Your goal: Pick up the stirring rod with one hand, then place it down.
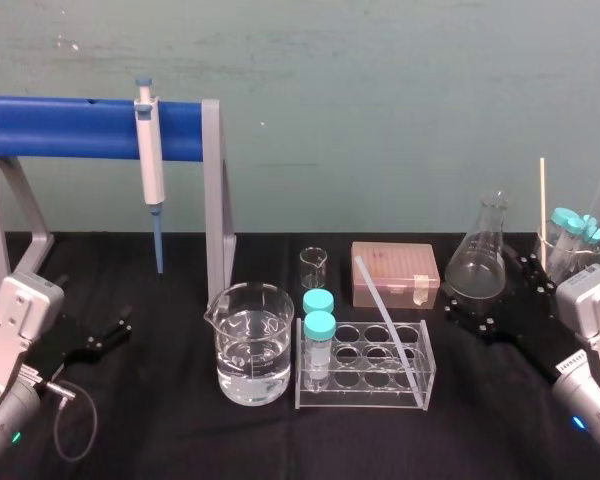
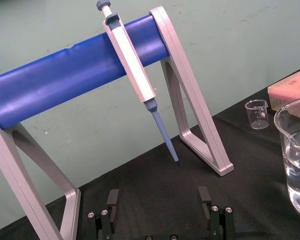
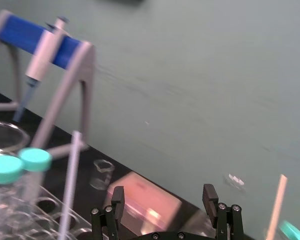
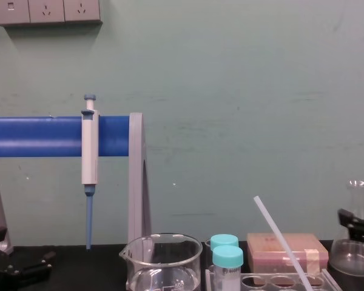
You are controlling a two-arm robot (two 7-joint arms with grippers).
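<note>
One slim, translucent white stirring rod (image 1: 387, 318) leans aslant in the clear tube rack (image 1: 365, 398) at the middle of the bench. Its lower end sits down in a well on the rack's right side. Its upper end tilts up and back toward the left, free in the air.

It looks light and stiff to me, and smooth enough to slide in a loose pinch. I can't tell whether it is glass or plastic, so I'd treat it as breakable. The free upper stretch above the rack seems the place to take hold, pinching across it. I'd then draw it out along its own slant, so it doesn't lever against the light rack.

Two teal-capped tubes (image 1: 319, 325) stand at the rack's left end, and a beaker of water (image 1: 248, 345) sits just beside that end.

The right hand (image 3: 163, 200) is moving near the conical flask (image 1: 477, 262), fingers spread and empty. The left hand (image 2: 159, 202) rests low at the far left by the pipette stand (image 1: 215, 200), also spread and empty.
</note>
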